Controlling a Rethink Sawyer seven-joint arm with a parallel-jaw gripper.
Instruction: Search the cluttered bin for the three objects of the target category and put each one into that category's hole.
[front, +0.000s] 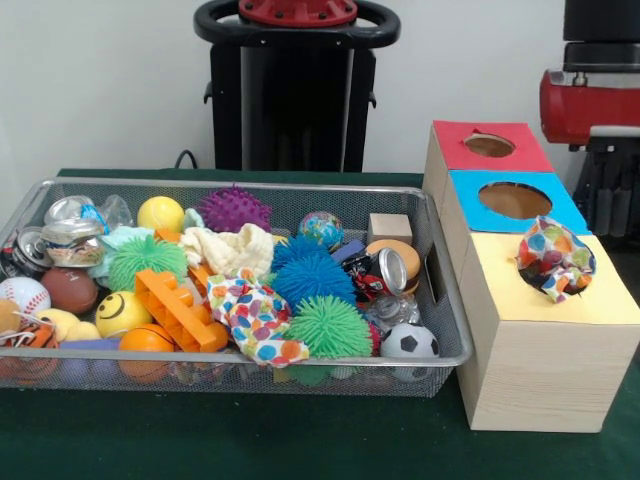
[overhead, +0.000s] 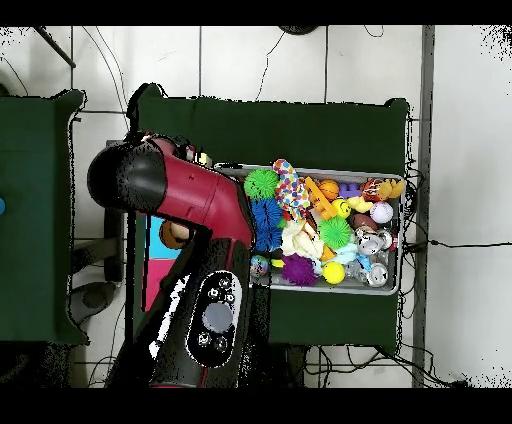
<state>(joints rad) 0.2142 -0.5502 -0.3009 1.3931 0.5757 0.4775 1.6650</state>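
Note:
The wire mesh bin (front: 250, 183) stands on the green table, full of toys; it also shows in the overhead view (overhead: 400, 240). One spotted cloth (front: 255, 318) lies on the clutter at the bin's front middle, also seen from overhead (overhead: 289, 187). A second spotted cloth (front: 553, 258) sits bunched in the hole of the yellow surround (front: 530, 290) on the wooden box and sticks out above it, covering the hole. I see no third spotted cloth. A red and black part of the arm (front: 590, 105) hangs at the upper right, and the gripper itself shows just below it.
The blue-surrounded hole (front: 515, 200) and the red-surrounded hole (front: 489, 145) lie behind the yellow one. The bin holds spiky balls, an orange block (front: 175, 310), a cream cloth (front: 230, 248), cans and small balls. From overhead the arm (overhead: 190, 200) covers the yellow box and parts of the blue and red ones.

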